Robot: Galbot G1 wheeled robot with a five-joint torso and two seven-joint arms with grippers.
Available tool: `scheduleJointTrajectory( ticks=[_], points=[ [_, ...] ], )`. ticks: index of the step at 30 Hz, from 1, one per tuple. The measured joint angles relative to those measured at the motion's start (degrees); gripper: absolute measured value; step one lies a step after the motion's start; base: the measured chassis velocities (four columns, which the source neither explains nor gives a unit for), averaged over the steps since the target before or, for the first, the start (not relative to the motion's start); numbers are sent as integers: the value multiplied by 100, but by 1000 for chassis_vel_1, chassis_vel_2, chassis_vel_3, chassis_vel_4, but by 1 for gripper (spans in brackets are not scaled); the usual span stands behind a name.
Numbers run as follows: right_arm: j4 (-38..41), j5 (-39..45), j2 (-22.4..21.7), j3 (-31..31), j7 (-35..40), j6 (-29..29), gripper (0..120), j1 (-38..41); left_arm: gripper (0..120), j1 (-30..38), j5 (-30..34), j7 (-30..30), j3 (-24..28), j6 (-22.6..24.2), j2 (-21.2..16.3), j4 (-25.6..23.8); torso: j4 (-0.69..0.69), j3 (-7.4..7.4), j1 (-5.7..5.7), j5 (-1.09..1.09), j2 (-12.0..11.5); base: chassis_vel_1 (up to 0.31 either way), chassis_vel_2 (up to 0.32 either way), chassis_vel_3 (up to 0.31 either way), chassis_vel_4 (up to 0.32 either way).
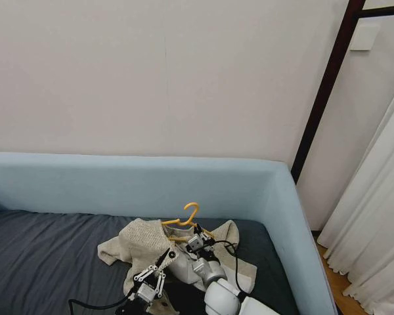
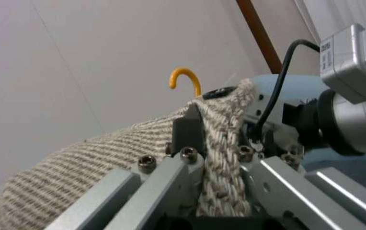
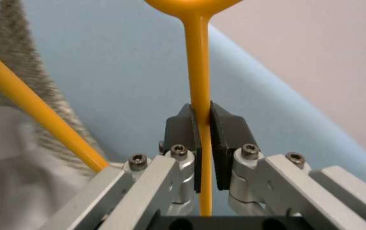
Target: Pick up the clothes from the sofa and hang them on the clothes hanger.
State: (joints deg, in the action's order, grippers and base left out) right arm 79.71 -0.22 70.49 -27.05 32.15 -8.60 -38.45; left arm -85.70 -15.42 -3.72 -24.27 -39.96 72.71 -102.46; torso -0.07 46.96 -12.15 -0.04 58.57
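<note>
Sweater: beige knit sweater (image 1: 141,241) lies heaped on the sofa (image 1: 184,187), at 6 o'clock in the head view.
Hanger: the hook of the yellow hanger (image 1: 192,211) pokes out at the heap's 12 o'clock, and one arm runs under the knit.
Handling (judged): the sweater is light, soft and floppy. The hanger is stiff and smooth, so it may twist between the pads.
Hold points (judged): collar edge and the hanger's right arm.
Left gripper (image 1: 163,261): clenched on a fold of knit.
Right gripper (image 1: 196,240): pads clamped on the hanger's right arm, beside the hook.

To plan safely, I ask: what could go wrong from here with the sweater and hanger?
1. The right gripper pinches only the thin right arm of the hanger; the arm might twist or slip in that grip.
2. The left gripper clamps a thin fold of the sweater; a pull could drag the sweater off the hanger arm.
</note>
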Motion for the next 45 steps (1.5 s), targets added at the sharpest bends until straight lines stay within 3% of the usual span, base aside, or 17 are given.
scheduleJointTrajectory(
  ticks=[4, 9, 26, 31, 34, 45],
  points=[
    [-124, -960, -236, 323, -287, 2, 4, -59, 0, -39, -23, 4, -12, -35, -34, -13, -1, 0, 0, 0, 0, 0, 0, 0, 0],
    [-75, -1416, -362, 438, -429, -372, 4, -210, 0, -50, -25, 10, -18, -36, -45, -89, -1, 0, 0, 0, 0, 0, 0, 0, 0],
    [162, -1937, -472, 285, -824, -562, 4, -415, 0, -156, -114, -93, -14, -81, 34, -205, -1, 0, 0, -1, 0, 0, 0, 0, 0],
    [269, -1502, -348, 105, -718, -623, 4, -414, 0, -189, -277, -329, 70, -268, 182, -104, 0, 0, 0, 0, 0, 0, 0, 0, 0],
    [419, -679, -232, -58, -465, -796, 4, -365, 0, -193, -569, -399, 101, -448, 332, 49, 0, 0, 0, -1, 0, 0, 0, 0, 0],
    [859, 1326, -134, -131, 154, -959, 4, -181, 0, -220, -751, -244, -15, -534, 357, 320, 0, 0, 0, -1, 0, 0, 0, 0, 0]
  ],
)
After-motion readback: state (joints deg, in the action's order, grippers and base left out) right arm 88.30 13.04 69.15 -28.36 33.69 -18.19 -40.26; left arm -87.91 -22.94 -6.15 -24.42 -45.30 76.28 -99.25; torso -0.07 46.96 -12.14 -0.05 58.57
